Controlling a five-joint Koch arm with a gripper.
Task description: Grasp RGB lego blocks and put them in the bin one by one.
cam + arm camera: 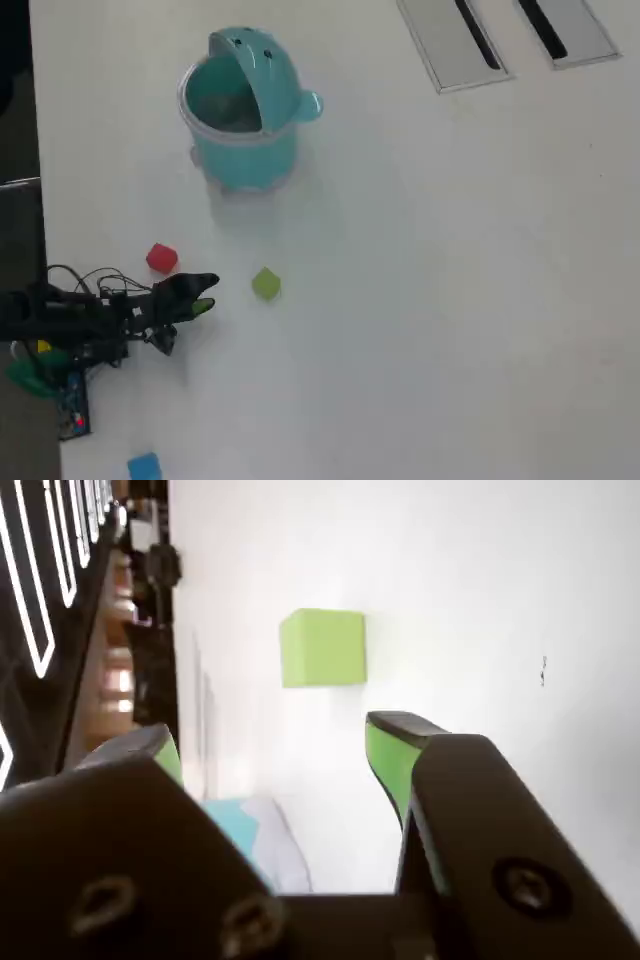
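Green-padded jaws of the gripper (pixel 290 745) stand partly open and empty, aimed at the yellow-green block (pixel 322 648) just ahead on the white table (pixel 420 300), not touching it.

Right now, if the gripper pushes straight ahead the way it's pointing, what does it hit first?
Most likely the yellow-green block: in the wrist view it sits just ahead, roughly between the open jaws of the gripper. Overhead shows bare table between them, though height is unclear.

Black arm (pixel 90 315) with loose black cables, screw-fastened end effector (pixel 275 745) tipped in green.
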